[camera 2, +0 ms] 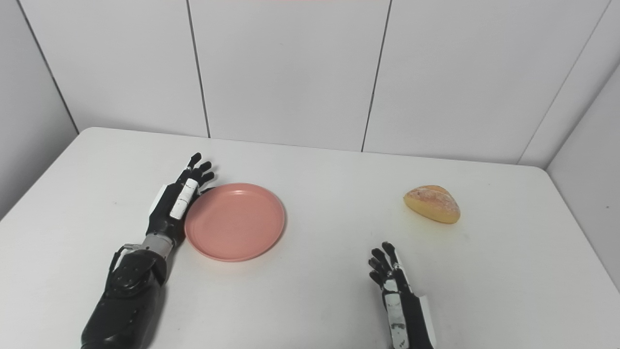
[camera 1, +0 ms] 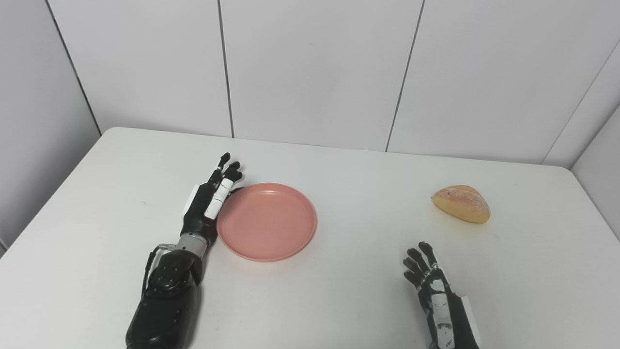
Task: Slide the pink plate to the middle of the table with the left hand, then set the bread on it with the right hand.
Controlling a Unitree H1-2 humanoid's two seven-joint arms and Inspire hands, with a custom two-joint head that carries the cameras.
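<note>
The pink plate (camera 1: pixel 267 221) lies flat on the white table (camera 1: pixel 339 291), left of centre, with nothing on it. My left hand (camera 1: pixel 213 196) is open, fingers straight and pointing away, its inner side against the plate's left rim. The bread (camera 1: pixel 461 203), a golden roll, lies on the table at the right, well apart from the plate. My right hand (camera 1: pixel 431 286) is open and empty, low at the front right, nearer than the bread and a little left of it. The same scene shows in the right eye view: plate (camera 2: pixel 235 221), bread (camera 2: pixel 432 203).
White wall panels stand behind the table's far edge (camera 1: pixel 339 147). The table's right edge (camera 1: pixel 598 208) runs well to the right of the bread. Bare table surface lies between the plate and the bread.
</note>
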